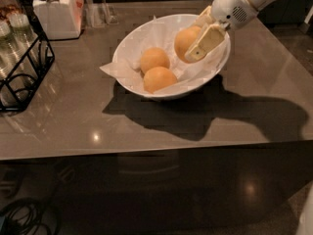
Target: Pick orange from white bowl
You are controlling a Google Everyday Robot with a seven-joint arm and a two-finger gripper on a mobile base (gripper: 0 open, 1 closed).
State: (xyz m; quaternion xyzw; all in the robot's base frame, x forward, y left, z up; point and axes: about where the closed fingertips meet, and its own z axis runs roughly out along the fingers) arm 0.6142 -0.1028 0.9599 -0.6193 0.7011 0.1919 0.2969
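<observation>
The white bowl (126, 40), lined with crumpled white paper, stands on the grey table. Two pale oranges lie in it, one in the middle (155, 58) and one at the front (159, 79). My gripper (191, 45) reaches in from the upper right and is shut on a third orange (184, 39). It holds that orange slightly raised over the bowl's right side. One cream finger (206, 41) lies across the front of the orange; the other finger is hidden behind it.
A white lidded jar (55, 10) stands at the back left. A black wire rack (30, 77) holding glass jars is at the left edge. A clear glass stand (98, 9) is behind the bowl. Cables (27, 217) lie on the floor at the lower left.
</observation>
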